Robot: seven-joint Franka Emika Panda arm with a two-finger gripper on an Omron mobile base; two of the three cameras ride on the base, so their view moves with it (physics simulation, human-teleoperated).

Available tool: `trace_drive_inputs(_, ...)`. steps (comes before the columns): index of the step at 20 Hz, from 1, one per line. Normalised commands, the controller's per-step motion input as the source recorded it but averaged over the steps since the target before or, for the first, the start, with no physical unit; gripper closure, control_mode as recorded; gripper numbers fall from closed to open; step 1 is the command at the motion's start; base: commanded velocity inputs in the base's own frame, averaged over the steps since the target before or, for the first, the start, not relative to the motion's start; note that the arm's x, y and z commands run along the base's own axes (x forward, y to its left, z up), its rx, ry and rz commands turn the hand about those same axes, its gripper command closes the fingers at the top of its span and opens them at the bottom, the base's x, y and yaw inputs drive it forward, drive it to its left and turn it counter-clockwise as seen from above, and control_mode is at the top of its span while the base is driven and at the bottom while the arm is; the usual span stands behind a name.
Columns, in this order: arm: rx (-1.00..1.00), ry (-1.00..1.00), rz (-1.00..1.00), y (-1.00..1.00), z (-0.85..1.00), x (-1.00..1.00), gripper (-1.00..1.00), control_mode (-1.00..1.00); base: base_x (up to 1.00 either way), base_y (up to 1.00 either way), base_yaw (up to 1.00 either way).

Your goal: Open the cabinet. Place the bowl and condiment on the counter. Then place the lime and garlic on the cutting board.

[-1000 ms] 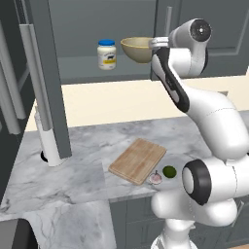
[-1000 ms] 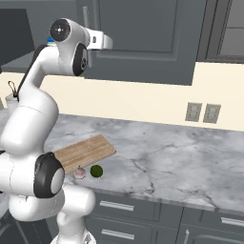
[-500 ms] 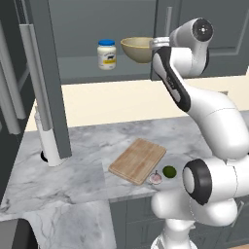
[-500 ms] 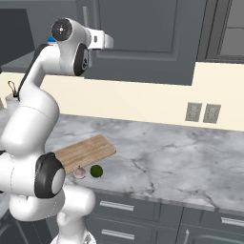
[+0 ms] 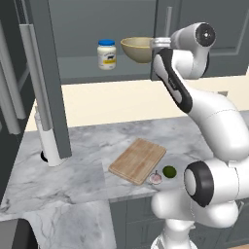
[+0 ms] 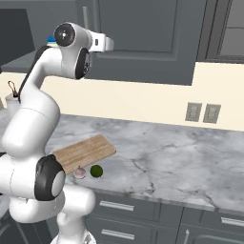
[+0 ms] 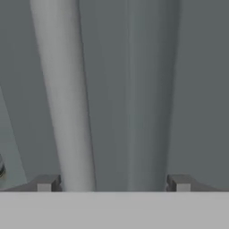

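Cream backsplash (image 6: 143, 102) across wall, twin grey outlets (image 6: 202, 113) at 3 o'clock. Dark grey drawers (image 6: 138, 212) at 6 o'clock (slim silver pulls). Tall dark unit (image 5: 12, 92) at 9 o'clock, long pale handles.

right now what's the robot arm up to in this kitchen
The white arm has its claw raised to the wide dark grey cabinet's right door, fingers open either side of the slim silver bar handle. The left door is open, showing the white jar with a blue lid and the tan-yellow bowl on the shelf. The dark green lime and pinkish garlic bulb lie on the marble counter beside the wooden cutting board.
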Motion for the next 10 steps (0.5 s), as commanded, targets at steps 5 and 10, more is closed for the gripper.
trace_drive_inputs(5,-0.01,-0.15,-0.14,-0.17,-0.08,0.44,1.0,-1.0,0.0,0.0,0.0)
trace_drive_inputs(10,-0.11,-0.11,-0.27,-0.7,-0.17,0.14,1.0,-1.0,0.0,0.0,0.0)
